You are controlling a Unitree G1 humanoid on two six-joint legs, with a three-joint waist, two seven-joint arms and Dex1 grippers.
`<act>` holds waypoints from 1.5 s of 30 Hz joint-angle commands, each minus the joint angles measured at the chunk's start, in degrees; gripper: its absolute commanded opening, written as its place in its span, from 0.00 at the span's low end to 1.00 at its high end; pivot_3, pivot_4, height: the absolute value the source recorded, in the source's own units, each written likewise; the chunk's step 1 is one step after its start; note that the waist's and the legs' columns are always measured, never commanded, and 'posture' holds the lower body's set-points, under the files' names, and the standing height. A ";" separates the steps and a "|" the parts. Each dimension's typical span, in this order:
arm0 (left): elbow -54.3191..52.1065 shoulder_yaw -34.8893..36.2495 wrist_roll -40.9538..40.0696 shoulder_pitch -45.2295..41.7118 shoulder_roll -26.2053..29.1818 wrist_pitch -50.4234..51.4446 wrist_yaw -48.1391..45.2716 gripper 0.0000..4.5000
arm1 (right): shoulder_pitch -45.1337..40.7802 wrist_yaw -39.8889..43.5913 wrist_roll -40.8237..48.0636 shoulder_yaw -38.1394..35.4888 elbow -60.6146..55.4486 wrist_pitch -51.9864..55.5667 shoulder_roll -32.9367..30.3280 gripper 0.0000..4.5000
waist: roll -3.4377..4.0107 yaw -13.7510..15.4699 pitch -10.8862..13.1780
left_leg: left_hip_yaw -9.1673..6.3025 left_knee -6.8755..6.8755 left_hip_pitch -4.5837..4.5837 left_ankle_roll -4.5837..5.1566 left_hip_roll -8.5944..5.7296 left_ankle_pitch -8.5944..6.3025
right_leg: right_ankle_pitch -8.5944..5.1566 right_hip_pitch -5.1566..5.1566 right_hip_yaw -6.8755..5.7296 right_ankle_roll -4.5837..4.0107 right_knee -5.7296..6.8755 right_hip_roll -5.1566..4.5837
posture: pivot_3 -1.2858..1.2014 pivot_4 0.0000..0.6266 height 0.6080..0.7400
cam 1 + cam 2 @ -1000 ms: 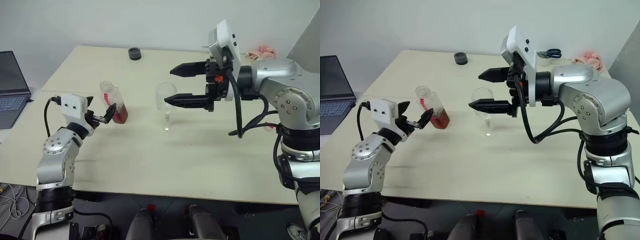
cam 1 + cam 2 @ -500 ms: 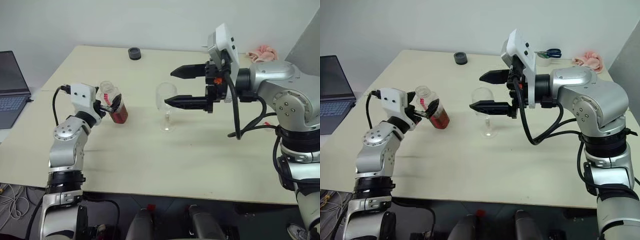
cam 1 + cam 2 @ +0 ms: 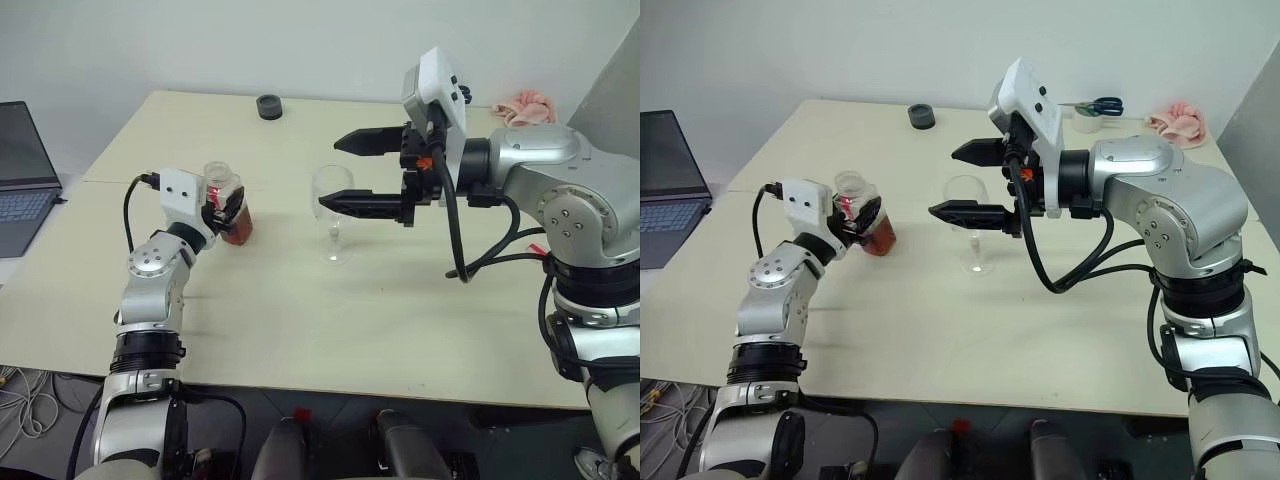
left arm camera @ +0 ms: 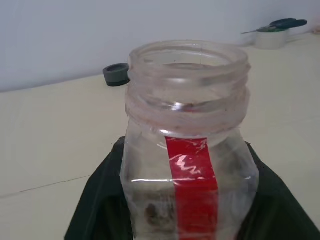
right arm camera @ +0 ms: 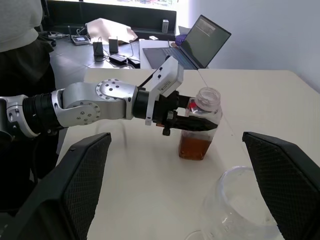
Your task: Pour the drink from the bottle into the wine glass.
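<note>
Gripping the bottle (image 3: 228,205), the left claw (image 3: 222,207) has its two black fingers pressed against the clear body on either side, below the open, capless neck. The bottle stands upright on the desk (image 3: 300,300), and the reddish-brown drink (image 5: 194,146) fills only its lower part; a red label strip (image 4: 192,185) runs down the side facing the left wrist. Beside this claw, towards the middle of the desk, the wine glass (image 3: 333,215) stands upright on its foot, apart from the bottle. The right claw (image 3: 365,172) hangs above the desk with its fingers spread wide, one over the other, holding nothing; the glass bowl sits just off the tip of its lower finger. Beyond both claws, near the desk's far edge, lies a dark round cap (image 3: 268,106). A laptop (image 3: 22,175) sits out past the left claw.
</note>
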 commanded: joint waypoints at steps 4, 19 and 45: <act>0.30 0.57 0.89 -6.57 5.34 -3.67 -2.80 0.41 | 5.80 -0.91 -3.48 -4.17 -1.00 -8.40 -2.41 1.00 | -0.08 0.04 0.05 | -0.07 0.00 -0.05 0.00 -0.01 0.00 | -0.01 -0.01 -0.08 0.01 -0.01 0.00 | 0.52 0.24 1.00; 12.09 -15.26 14.84 -24.16 6.69 -24.85 -12.20 0.41 | 38.16 -3.99 -0.41 -19.28 -15.61 -16.99 -6.11 1.00 | -0.13 -0.52 0.11 | -0.08 -0.01 -0.18 -0.01 -0.11 0.00 | -0.01 -0.06 -0.05 0.05 -0.04 -0.05 | 0.52 0.24 1.00; 34.31 -23.91 34.04 -34.94 9.48 -56.02 -2.21 0.41 | 50.19 -10.42 3.31 -22.27 -22.93 -21.41 -5.45 1.00 | -0.18 -0.83 0.13 | 0.01 0.09 -0.05 0.01 -0.11 0.02 | -0.17 0.04 0.08 0.36 0.03 0.02 | 0.52 0.24 1.00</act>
